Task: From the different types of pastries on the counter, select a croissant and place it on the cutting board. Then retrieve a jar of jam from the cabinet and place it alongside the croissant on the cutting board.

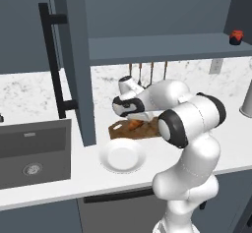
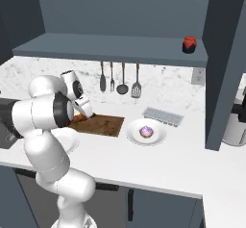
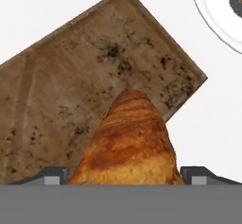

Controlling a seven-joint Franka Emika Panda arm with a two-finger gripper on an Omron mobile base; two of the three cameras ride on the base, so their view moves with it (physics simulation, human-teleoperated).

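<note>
The gripper (image 3: 125,173) is low over the cutting board (image 3: 71,81) with its jaws closed on the croissant (image 3: 130,147) so it can be set down there, while the jar of jam (image 2: 190,44) waits up on the cabinet (image 2: 110,44) shelf

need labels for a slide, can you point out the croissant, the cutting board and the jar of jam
croissant (image 3: 130,142): hand view, middle of its golden ridged top
cutting board (image 2: 106,124): right base view, bare wood right of the gripper
jar of jam (image 2: 190,44): right base view, red body, on the cabinet shelf
</note>
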